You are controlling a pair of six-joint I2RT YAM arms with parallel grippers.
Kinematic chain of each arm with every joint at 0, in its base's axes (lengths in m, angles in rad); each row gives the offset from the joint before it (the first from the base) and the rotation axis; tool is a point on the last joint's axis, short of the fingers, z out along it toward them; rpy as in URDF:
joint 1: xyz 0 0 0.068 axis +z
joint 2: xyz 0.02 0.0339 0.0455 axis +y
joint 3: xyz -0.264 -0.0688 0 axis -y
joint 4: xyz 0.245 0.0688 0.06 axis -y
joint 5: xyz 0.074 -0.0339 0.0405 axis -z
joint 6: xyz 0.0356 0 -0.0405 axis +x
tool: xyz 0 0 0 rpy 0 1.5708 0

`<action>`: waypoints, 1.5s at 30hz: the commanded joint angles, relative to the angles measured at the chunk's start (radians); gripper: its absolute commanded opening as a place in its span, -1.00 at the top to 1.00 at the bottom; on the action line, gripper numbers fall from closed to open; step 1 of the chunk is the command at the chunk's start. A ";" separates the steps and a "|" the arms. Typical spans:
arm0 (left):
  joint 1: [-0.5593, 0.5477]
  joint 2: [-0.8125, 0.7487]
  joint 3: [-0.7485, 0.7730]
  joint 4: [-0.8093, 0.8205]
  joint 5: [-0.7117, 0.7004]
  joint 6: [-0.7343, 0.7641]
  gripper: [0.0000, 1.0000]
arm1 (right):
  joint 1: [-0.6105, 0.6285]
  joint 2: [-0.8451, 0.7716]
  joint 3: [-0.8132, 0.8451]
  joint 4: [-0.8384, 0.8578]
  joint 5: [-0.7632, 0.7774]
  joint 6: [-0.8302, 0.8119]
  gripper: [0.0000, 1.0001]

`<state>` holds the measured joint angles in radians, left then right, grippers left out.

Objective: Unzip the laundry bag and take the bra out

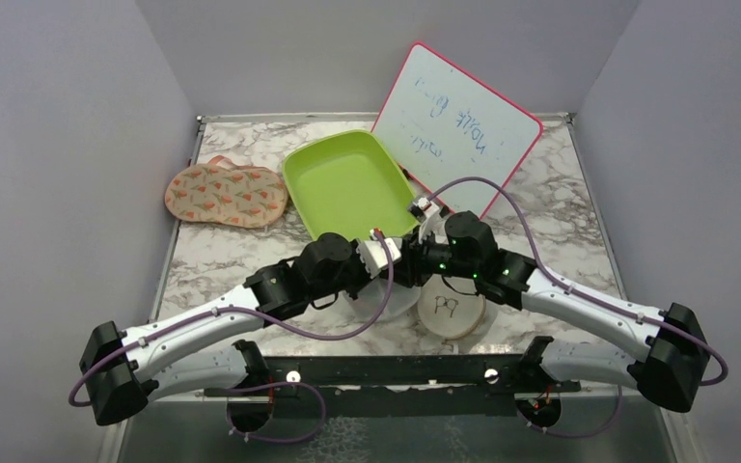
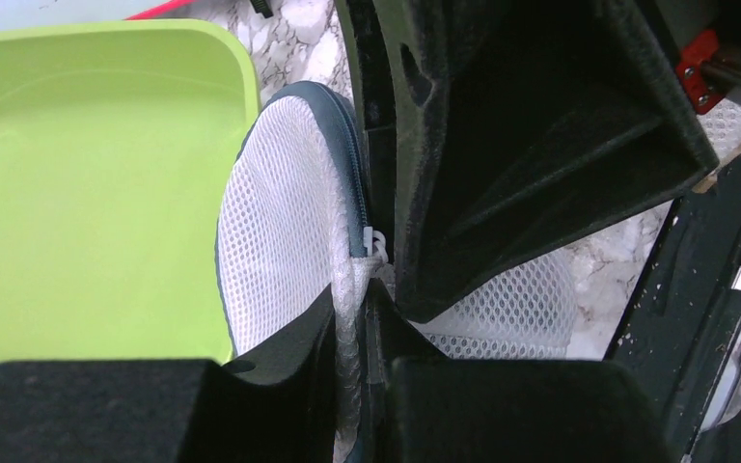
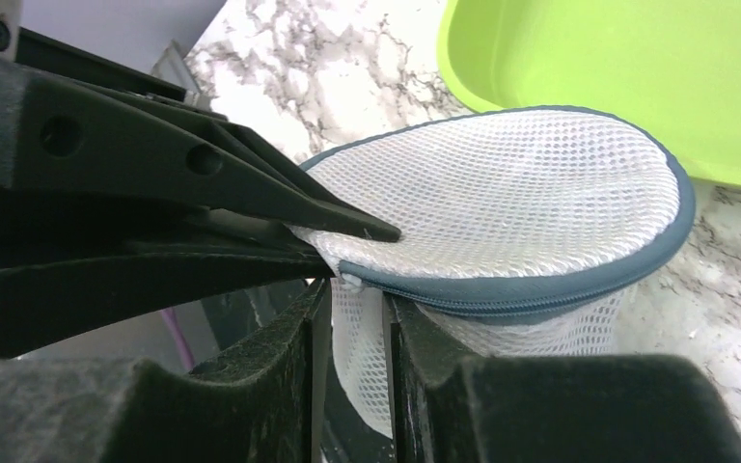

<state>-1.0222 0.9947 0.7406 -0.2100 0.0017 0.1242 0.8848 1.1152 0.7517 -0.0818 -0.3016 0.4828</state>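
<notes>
The left gripper (image 2: 355,313) is clamped and the right gripper (image 3: 357,323) is opening on laundry bag (image 3: 502,193) mesh just beside the zip pull (image 2: 374,241). Pulling apart from here could stretch or tear the mesh and leave the zip unopened.

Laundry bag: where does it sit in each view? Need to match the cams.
Top external: laundry bag at centre, mostly hidden under the arms, nearer the bases than the green tray.
Left wrist: laundry bag at centre, with white mesh and a zip rim, just right of the green tray.
Right wrist: laundry bag centre-right, its domed mesh below the green tray.
Shared landmark: the green tray.
</notes>
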 commanded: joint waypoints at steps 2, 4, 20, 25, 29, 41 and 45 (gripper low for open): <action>0.007 0.013 0.035 0.001 0.075 -0.014 1.00 | 0.013 0.006 0.049 -0.021 0.146 0.003 0.48; 0.010 0.020 0.036 -0.002 0.087 -0.012 1.00 | 0.015 0.007 0.057 -0.030 0.158 -0.002 0.44; 0.025 0.065 0.053 -0.016 0.153 -0.015 1.00 | 0.032 0.036 0.144 -0.141 0.289 0.005 0.70; 0.029 0.068 0.055 -0.020 0.152 -0.012 1.00 | 0.032 0.035 0.169 -0.197 0.303 0.017 0.92; 0.029 0.071 0.055 -0.029 0.146 -0.008 1.00 | 0.032 0.035 0.197 -0.269 0.324 0.012 0.98; 0.034 0.029 0.030 -0.031 0.164 0.046 1.00 | 0.028 0.023 0.197 -0.349 0.308 -0.158 0.99; 0.034 -0.018 -0.001 -0.019 0.201 0.091 1.00 | -0.003 0.032 0.218 -0.389 0.242 -0.250 0.99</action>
<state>-0.9836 1.0382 0.7704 -0.2192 0.0944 0.1669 0.9192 1.1534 0.9340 -0.4263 -0.0307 0.3588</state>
